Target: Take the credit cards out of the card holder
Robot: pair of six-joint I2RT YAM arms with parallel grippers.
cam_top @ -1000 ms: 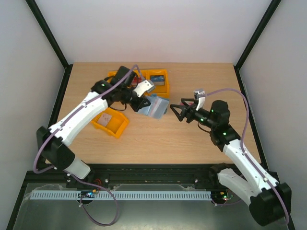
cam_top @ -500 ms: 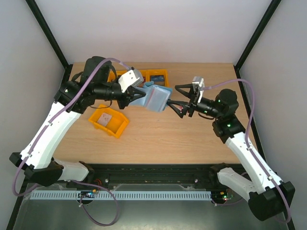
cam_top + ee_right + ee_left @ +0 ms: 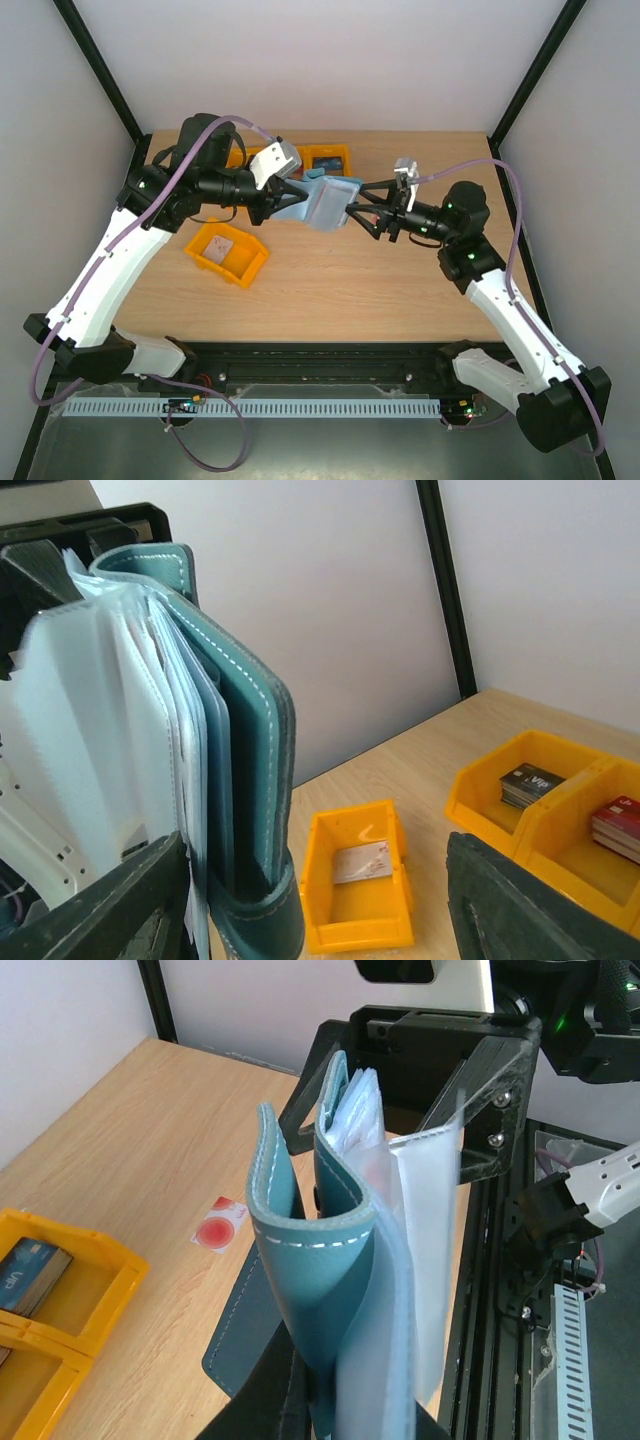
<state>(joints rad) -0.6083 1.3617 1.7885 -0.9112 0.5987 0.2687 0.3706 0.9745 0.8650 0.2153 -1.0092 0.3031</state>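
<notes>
The teal-blue card holder (image 3: 322, 200) hangs open in the air over the table's middle, with my left gripper (image 3: 288, 199) shut on its spine (image 3: 330, 1260). Clear plastic sleeves (image 3: 90, 730) fan out of it. My right gripper (image 3: 356, 208) stands open around the holder's free edge: the holder (image 3: 240, 770) rests against one finger (image 3: 100, 900) and the other finger (image 3: 540, 900) is far off. One credit card, white with a red round mark (image 3: 218, 1230), lies flat on the wood below. A pale card (image 3: 362, 862) lies in the single orange bin (image 3: 228, 252).
A double orange bin (image 3: 318, 165) at the back holds stacks of dark cards (image 3: 530, 783). A corner of it shows in the left wrist view (image 3: 60, 1300). Black frame posts and white walls close the table in on three sides.
My left arm has lifted the card holder higher. My right gripper has moved left onto the holder's edge, and its jaws have narrowed a little.
</notes>
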